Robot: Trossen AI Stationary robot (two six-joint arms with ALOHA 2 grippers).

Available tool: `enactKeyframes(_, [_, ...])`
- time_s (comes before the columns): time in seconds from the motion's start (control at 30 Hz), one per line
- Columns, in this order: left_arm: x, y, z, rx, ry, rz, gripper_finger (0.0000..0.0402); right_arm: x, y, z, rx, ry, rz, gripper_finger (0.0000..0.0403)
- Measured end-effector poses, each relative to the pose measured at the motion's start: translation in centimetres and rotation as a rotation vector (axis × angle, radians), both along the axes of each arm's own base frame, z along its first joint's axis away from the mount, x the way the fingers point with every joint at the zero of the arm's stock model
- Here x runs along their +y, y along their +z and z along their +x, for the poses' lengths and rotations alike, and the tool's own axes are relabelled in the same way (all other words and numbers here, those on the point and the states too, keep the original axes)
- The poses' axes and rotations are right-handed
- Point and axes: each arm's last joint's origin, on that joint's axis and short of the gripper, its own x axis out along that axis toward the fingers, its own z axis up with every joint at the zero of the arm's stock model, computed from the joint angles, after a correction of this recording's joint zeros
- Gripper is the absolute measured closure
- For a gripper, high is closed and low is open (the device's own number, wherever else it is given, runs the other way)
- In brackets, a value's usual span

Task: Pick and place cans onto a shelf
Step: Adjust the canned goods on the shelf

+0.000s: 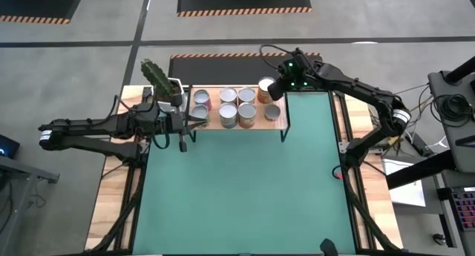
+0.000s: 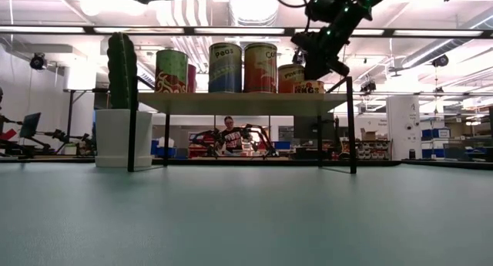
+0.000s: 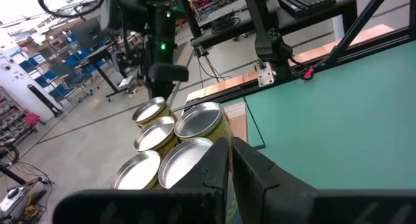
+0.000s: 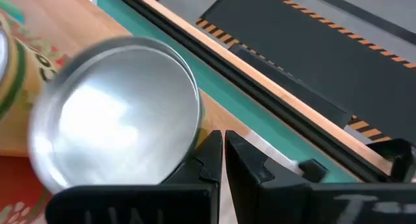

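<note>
silver-topped cans (image 1: 237, 106), green table (image 1: 245, 182)

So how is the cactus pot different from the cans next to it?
The cactus pot is plain white, while the cans have colourful labels. The pot stands on the table, but the cans sit up on the shelf. The pot holds a tall green cactus; the cans have closed shiny silver tops. Both stand upright at the table's far edge.
</note>
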Motion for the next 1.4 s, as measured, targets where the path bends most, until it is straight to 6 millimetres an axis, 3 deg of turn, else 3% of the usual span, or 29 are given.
enactKeyframes(0.37, [0.0, 0.0, 0.0, 0.0, 0.0, 0.0, 0.0402, -0.5, -1.2, 1.5, -0.023, 0.055, 0.021, 0.0394])
enactKeyframes(0.9, [0.0, 0.0, 0.0, 0.005, 0.0, 0.002, 0.0402, 0.7, -0.3, -0.1, 0.02, 0.044, 0.067, 0.0394])
enactKeyframes(1.4, [0.0, -0.1, 0.0, 0.011, -0.001, 0.01, 0.0402, 1.5, -0.4, 0.6, 0.025, 0.084, 0.061, 0.0394])
